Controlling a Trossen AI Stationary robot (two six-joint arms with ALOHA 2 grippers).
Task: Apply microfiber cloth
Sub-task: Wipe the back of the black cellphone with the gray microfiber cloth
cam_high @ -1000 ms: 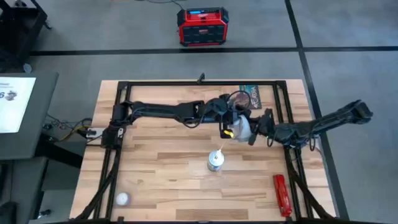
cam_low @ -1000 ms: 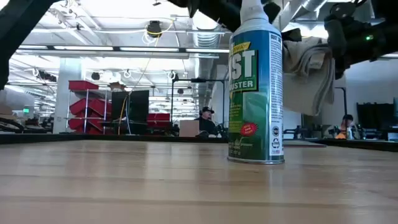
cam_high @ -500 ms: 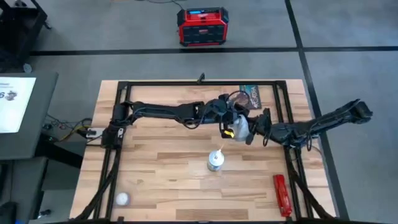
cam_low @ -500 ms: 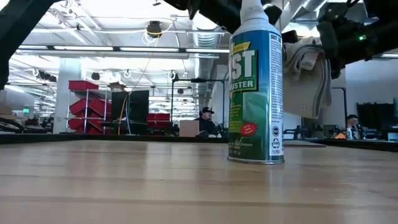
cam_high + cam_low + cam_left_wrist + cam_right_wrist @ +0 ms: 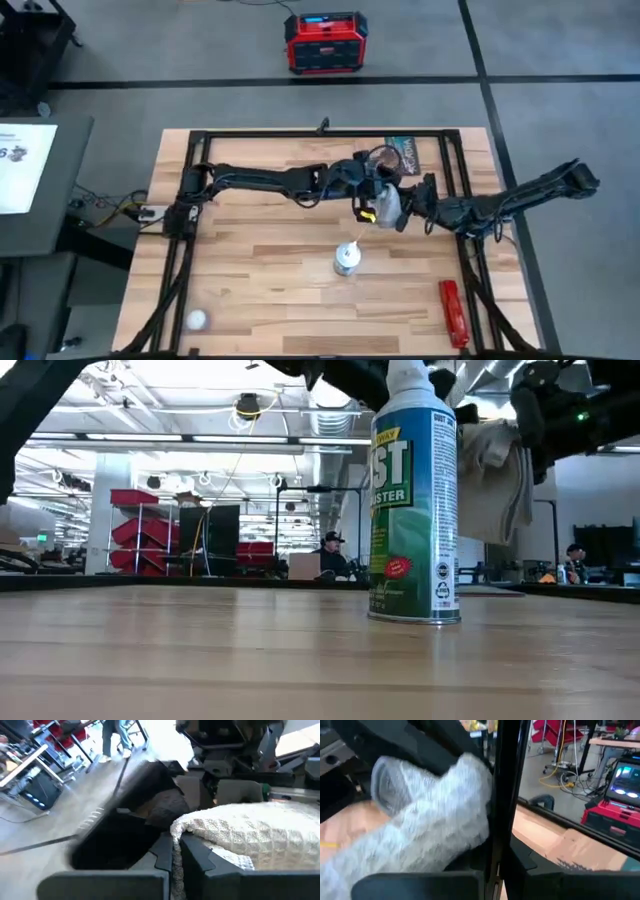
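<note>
Cloth (image 5: 389, 205) is up in the air between your two grippers, over the far half of the table and toward its right edge, hanging clear of the wood. From table height you see it (image 5: 497, 480) draped down in folds behind the spray can.

Your left gripper (image 5: 372, 199) reaches in from the left edge; in its wrist view the cloth (image 5: 250, 837) lies bunched over its dark fingers (image 5: 197, 855), which stand close together with a fold of fabric between them, so they look pinched on it.

Your right gripper (image 5: 408, 208) comes in from the right edge and meets the cloth from the other side. Its wrist view shows the fabric (image 5: 420, 830) pressed against its fingers (image 5: 497, 820), which are nearly together and closed on a dark, glossy flat object.

Your only container, the spray can (image 5: 346, 259), stands upright near the middle of the table, cap on; its contents can't be seen.

A red tool (image 5: 451, 310) lies by the near right corner, a white ball (image 5: 197, 319) by the near left corner, and a booklet (image 5: 402, 152) at the far edge.
</note>
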